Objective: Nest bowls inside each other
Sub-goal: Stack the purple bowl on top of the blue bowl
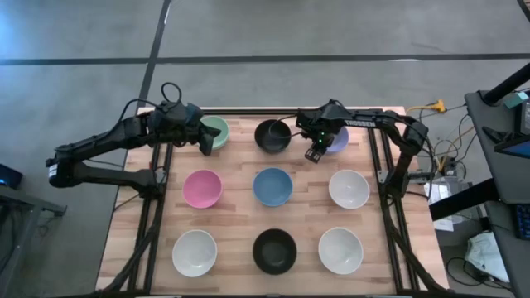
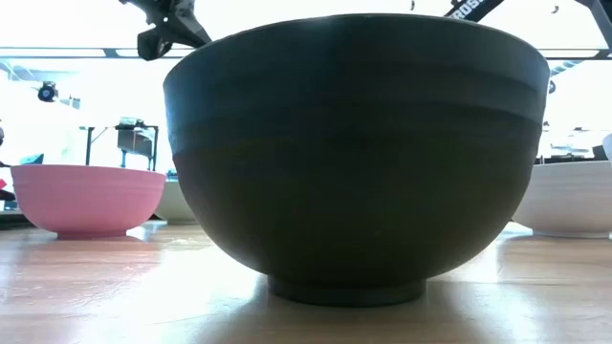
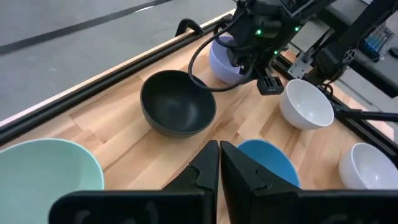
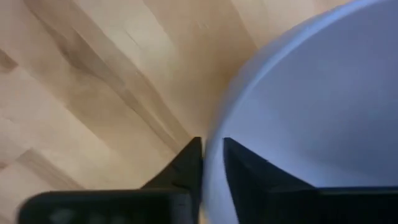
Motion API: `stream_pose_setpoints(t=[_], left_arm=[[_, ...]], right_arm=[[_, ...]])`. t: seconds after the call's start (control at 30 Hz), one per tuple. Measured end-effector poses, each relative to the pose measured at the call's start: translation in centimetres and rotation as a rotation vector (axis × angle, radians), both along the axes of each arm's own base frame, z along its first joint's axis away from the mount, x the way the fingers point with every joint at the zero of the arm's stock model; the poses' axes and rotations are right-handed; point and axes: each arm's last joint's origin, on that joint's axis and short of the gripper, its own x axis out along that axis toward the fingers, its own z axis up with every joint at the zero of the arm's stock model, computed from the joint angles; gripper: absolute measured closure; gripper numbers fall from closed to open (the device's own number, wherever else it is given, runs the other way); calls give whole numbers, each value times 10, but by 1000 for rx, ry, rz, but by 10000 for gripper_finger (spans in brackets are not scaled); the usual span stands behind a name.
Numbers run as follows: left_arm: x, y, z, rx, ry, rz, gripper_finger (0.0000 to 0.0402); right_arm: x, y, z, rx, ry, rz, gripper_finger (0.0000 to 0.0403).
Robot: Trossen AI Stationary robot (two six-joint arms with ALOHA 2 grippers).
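Observation:
Nine bowls stand in three rows on the wooden table. The far row holds the mint green bowl (image 1: 217, 130), a black bowl (image 1: 272, 135) and the lavender bowl (image 1: 339, 141). The middle row holds pink (image 1: 202, 188), blue (image 1: 272, 186) and white (image 1: 349, 189). The near row holds white (image 1: 195, 252), black (image 1: 274, 251) and white (image 1: 340, 250). My right gripper (image 1: 320, 147) is at the lavender bowl (image 3: 222, 62), shut on it. My left gripper (image 3: 219, 163) is shut and hangs in the air beside the mint green bowl (image 3: 50, 171), touching nothing. My right gripper holds the lavender bowl by its rim (image 4: 212, 163), on the side toward the far black bowl. One finger (image 4: 249, 171) is inside the bowl and the other (image 4: 186, 163) outside. The fingers come from above, pointing down. In the left wrist view the bowl appears upright on the table.
The near black bowl (image 2: 354, 153) fills the low view, with the pink bowl (image 2: 86, 196) to its left and a white bowl (image 2: 574, 196) to its right. Black rails (image 1: 156, 207) run along the table's left and right edges. Bare wood shows between the bowls.

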Motion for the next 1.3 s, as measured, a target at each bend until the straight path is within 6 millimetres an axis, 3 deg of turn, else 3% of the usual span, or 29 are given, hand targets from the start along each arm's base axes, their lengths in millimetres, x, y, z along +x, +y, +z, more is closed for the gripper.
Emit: stream_pose_setpoints(t=[0.1,0.43,0.57,0.7,0.87,0.97,1.13,1.3], left_arm=[[0,0,0,14,6,-9,402],[4,1,-9,65,82,-52,402],[6,1,-20,38,124,-90,402],[6,-1,-26,-6,127,-130,402],[4,-4,-25,-98,83,-126,402],[0,-11,-21,-144,44,-138,402],[-9,-26,-13,-228,-31,-149,402],[-15,-42,-10,-231,-56,-210,402]], right_arm=[[-3,2,11,-8,-37,-18,387],[-21,20,84,-55,-417,-122,393],[-29,48,120,-80,-691,-102,393],[-35,90,143,-64,-1019,-12,393],[-39,145,142,31,-1399,155,393],[-38,172,130,116,-1493,227,393],[-25,212,113,157,-1427,436,394],[2,237,116,-80,-1262,615,394]])
